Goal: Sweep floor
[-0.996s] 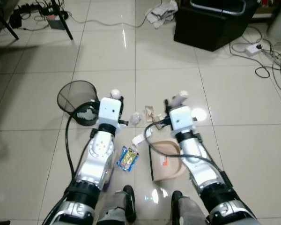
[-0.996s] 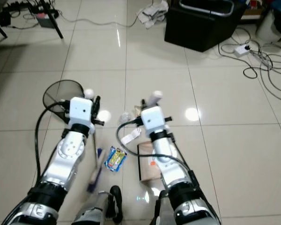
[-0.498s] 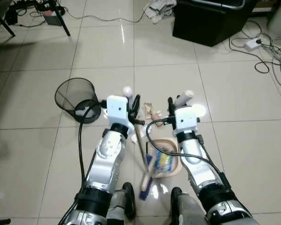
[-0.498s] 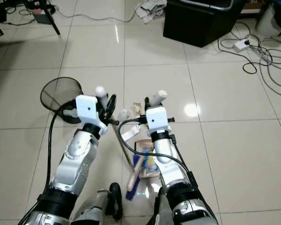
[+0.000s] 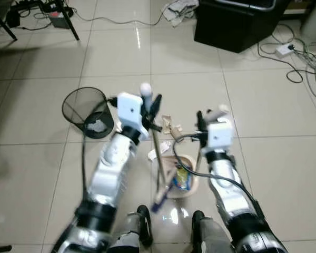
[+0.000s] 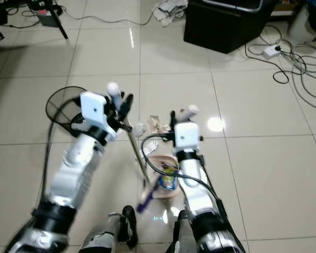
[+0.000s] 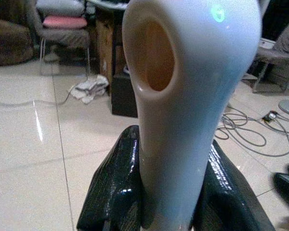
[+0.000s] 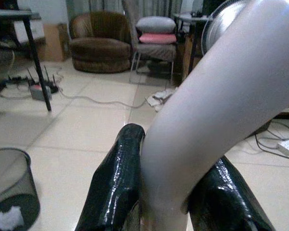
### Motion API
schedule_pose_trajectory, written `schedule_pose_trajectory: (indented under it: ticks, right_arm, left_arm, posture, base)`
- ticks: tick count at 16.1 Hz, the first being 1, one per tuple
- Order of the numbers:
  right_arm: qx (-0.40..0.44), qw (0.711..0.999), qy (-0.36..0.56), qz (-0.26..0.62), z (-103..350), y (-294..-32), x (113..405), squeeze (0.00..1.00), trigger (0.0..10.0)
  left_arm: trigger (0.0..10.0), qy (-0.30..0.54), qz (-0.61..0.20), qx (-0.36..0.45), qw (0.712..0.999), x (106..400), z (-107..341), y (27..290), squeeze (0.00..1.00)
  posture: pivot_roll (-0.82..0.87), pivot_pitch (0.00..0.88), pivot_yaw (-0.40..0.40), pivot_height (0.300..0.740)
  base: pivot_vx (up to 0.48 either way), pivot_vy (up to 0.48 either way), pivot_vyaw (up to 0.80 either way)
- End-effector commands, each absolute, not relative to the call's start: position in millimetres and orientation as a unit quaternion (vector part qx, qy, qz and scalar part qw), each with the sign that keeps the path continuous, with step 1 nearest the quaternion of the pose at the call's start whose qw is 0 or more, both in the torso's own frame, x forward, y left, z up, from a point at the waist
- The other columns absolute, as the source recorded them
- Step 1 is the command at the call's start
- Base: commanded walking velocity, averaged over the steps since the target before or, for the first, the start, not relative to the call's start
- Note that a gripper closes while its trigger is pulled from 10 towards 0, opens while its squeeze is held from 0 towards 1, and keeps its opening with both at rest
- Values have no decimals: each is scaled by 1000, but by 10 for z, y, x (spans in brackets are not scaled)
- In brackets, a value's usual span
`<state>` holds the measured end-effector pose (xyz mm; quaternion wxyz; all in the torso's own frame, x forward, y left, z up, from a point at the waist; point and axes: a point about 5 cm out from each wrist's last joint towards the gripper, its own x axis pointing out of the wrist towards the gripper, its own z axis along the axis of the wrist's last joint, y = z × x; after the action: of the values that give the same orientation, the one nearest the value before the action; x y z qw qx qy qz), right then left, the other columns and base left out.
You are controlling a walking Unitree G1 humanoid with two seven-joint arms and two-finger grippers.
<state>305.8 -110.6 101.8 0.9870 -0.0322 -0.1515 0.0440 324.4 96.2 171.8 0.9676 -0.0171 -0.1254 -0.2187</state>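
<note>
Pale floor tiles (image 5: 263, 105) carry a mesh bin (image 5: 85, 110) beside the left hand (image 5: 150, 103), clamped on the broom (image 5: 159, 163). The right hand (image 5: 210, 113) is clamped on the dustpan's handle (image 8: 216, 91). Since a second ago the snack packet (image 5: 182, 178) has moved from the floor into the dustpan (image 5: 175, 176); scraps (image 5: 168, 125) beyond it remain.

The floor (image 5: 263, 158) is glossy cream tile with dark grout lines. A black mesh wastebasket (image 5: 85, 112) stands on it, and near that lie crumpled paper scraps (image 5: 168, 124) and a beige dustpan (image 5: 180, 178). Farther off, a large black box (image 5: 237, 23) sits beside a rumpled cloth (image 5: 178, 10), with loose cables (image 5: 300, 58) trailing across the tiles.
</note>
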Motion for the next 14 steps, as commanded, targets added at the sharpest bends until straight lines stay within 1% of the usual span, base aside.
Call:
schedule_pose_trajectory:
  ticks: [1,2,3,6,9,10,12,14]
  right_arm:
    - [-18,984,-172,37,1112,-1145,3055,0,10000]
    - [-15,984,-176,25,1131,-1252,3018,0,10000]
    - [-15,984,-176,21,1136,-1288,3005,0,10000]
    - [7,984,-181,5,1208,-1430,2957,0,10000]
    - [26,982,-186,-7,1306,-1497,2944,0,10000]
    - [33,980,-196,-17,1405,-1549,2914,0,10000]
    - [42,975,-216,-31,1591,-1635,2865,0,10000]
    - [46,972,-229,-39,1734,-1701,2840,0,10000]
  left_arm:
    - [10000,-146,-216,-13,965,3259,1827,1047,0]
    - [10000,-163,-211,-5,964,3306,2010,1259,0]
    - [10000,-168,-211,-4,963,3317,2073,1330,0]
    - [10000,-180,-194,42,963,3342,2311,1777,0]
    - [10000,-161,-159,87,970,3333,2279,2089,0]
    - [10000,-145,-130,99,976,3310,2221,2228,0]
    - [10000,-117,-89,119,982,3234,2085,2377,0]
    - [10000,-101,-61,124,985,3186,1991,2445,0]
  posture:
    - [-1,185,54,740]
    - [4,169,54,740]
    - [5,166,55,740]
    - [18,134,63,740]
    - [20,120,68,740]
    - [16,110,71,740]
    - [3,99,81,740]
    - [-10,91,87,740]
  base:
    - [0,0,0]
    - [0,0,0]
    - [0,0,0]
    - [0,0,0]
    - [0,0,0]
    - [0,0,0]
    - [0,0,0]
    - [0,0,0]
